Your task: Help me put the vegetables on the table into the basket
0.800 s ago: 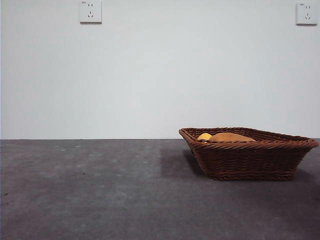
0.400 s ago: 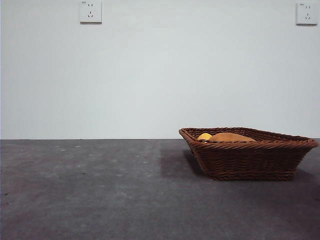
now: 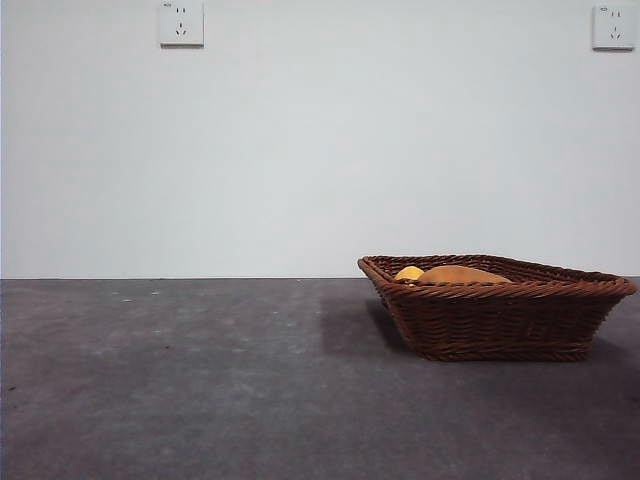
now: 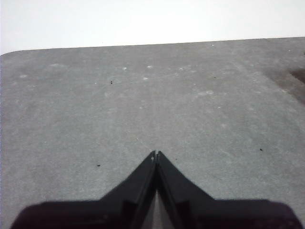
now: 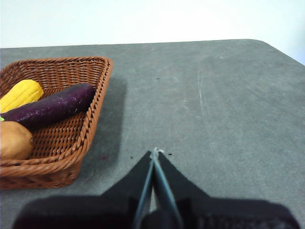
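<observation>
The brown wicker basket (image 3: 497, 306) stands on the dark grey table (image 3: 200, 380) at the right, and shows again as the basket (image 5: 71, 143) in the right wrist view. Inside it lie the three vegetables: a yellow ridged one (image 5: 20, 94), a dark purple long one (image 5: 50, 107) and an orange-brown lump (image 5: 14, 140). From the front only the yellow top (image 3: 408, 272) and the orange-brown lump (image 3: 460, 274) rise above the rim. My right gripper (image 5: 155, 152) is shut and empty over bare table beside the basket. My left gripper (image 4: 156, 154) is shut and empty above bare table.
A white wall with two sockets (image 3: 181, 23) stands behind the table. The table's far edge and a rounded corner (image 4: 14, 52) show in the left wrist view.
</observation>
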